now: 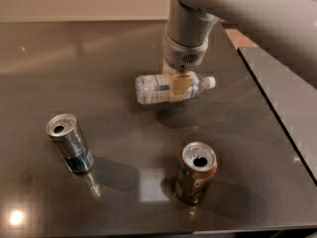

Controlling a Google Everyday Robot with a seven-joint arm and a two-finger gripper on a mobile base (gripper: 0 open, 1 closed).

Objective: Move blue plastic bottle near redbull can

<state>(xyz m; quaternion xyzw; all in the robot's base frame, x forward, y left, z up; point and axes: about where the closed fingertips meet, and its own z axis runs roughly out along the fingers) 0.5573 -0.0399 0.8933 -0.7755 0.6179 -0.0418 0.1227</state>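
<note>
The blue plastic bottle (156,89) lies on its side, white cap to the right, held a little above the dark tabletop with its shadow below it. My gripper (180,87) comes down from above and is shut on the bottle's middle. One tan finger (181,89) shows across the front of the bottle. The redbull can (70,143), slim and silver with a blue lower band, stands at the front left, well apart from the bottle.
A wider brown-gold can (196,172) stands open at the front centre-right. The dark glossy table (124,53) ends at the right at an edge (270,98). My arm fills the upper right.
</note>
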